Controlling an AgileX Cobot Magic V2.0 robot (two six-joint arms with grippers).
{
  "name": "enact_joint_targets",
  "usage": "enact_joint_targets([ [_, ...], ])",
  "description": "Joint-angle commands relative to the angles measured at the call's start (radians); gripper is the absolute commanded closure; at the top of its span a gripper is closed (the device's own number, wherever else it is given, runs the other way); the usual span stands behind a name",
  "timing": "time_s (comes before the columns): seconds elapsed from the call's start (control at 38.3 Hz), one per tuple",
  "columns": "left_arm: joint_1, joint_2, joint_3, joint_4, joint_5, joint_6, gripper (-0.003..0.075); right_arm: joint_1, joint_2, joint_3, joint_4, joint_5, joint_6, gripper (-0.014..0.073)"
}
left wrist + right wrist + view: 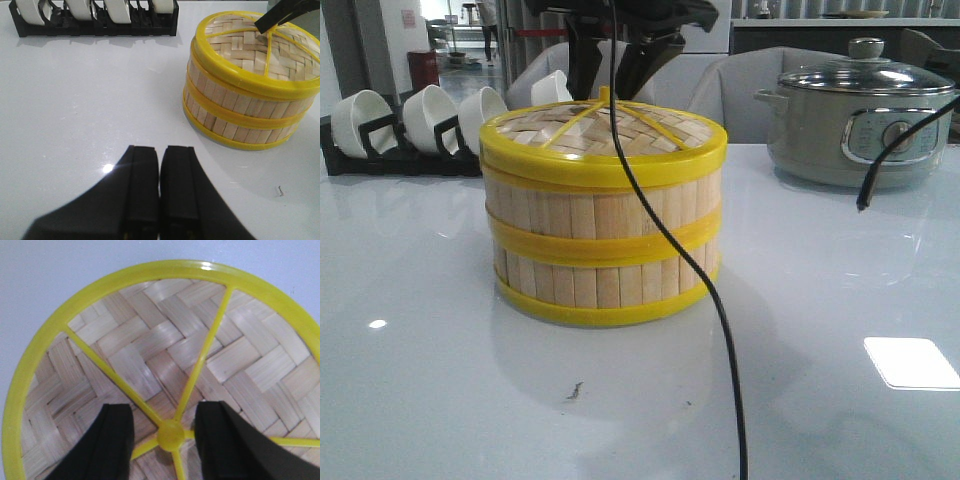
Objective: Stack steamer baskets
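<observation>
Front view: two baskets [603, 255] sit stacked mid-table with the woven lid [603, 140] on top. The right gripper [612, 62] hangs right above the lid's centre, its fingers dropping toward the knob. A rack of white bowls [425, 115] stands far left, a grey pot [860, 115] far right, and a black cable [720, 320] dangles in front.

Left wrist view: the left gripper [159, 192] has its jaws pressed together, nothing between them, well up over bare table [75, 110]. The stack is off to its right, well apart.

Right wrist view: jaws spread, one finger [107, 440] on each side of the yellow knob [170, 435], so it sits in the gap. Can't tell if they touch it.
</observation>
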Motion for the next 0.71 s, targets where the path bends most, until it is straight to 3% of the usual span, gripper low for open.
enact_joint_targets([
  [0.0,0.001,0.005,-0.028,-0.003,-0.083,-0.011,0.0636,-0.004,-0.101,-0.031,-0.007,-0.073,-0.001,0.0176],
  [0.47,0.001,0.005,-0.028,-0.003,-0.083,-0.011,0.0637,-0.102,-0.264,-0.007,-0.057,-0.035,-0.001,0.0176],
  [0.68,0.001,0.005,-0.028,-0.003,-0.083,-0.011,0.0637,-0.205,-0.447,0.205,-0.057,-0.152,-0.001,0.0176],
])
